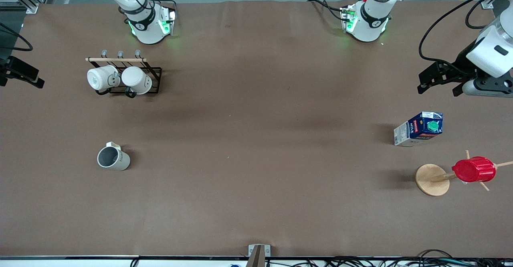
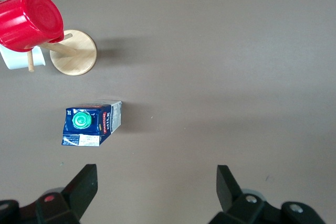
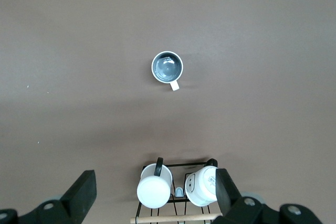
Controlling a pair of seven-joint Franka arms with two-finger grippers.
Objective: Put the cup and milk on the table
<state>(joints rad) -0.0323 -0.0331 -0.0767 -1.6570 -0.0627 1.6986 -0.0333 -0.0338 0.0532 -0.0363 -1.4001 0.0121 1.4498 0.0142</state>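
— Standing upright on the plain brown matte tabletop [image 1: 256,146], toward the right arm's end, is the small off-white mug with a dark grey inside [image 1: 113,157]; its small handle points toward the robots' bases. Agreed?

— Agreed. The right wrist view shows that cup [image 3: 167,67] open side up, well apart from the black wire rack with a wooden bar [image 1: 130,76], which holds two whiter mugs [image 1: 119,79] and sits farther from the front camera.

— And the milk?

— The small dark blue carton with a round green cap and red label [image 1: 419,128] stands on the tabletop toward the left arm's end. Nearer to the front camera than it stands a round-based wooden peg stand [image 1: 433,179] carrying a red ribbed cup [image 1: 474,169].

— End effectors?

— The left end effector [image 2: 157,192] is up in the air at the left arm's end of the tabletop, fingers spread wide with nothing between them, the carton [image 2: 92,124] well clear of it. The right end effector [image 3: 155,195] is above the rack, also spread wide and holding nothing.
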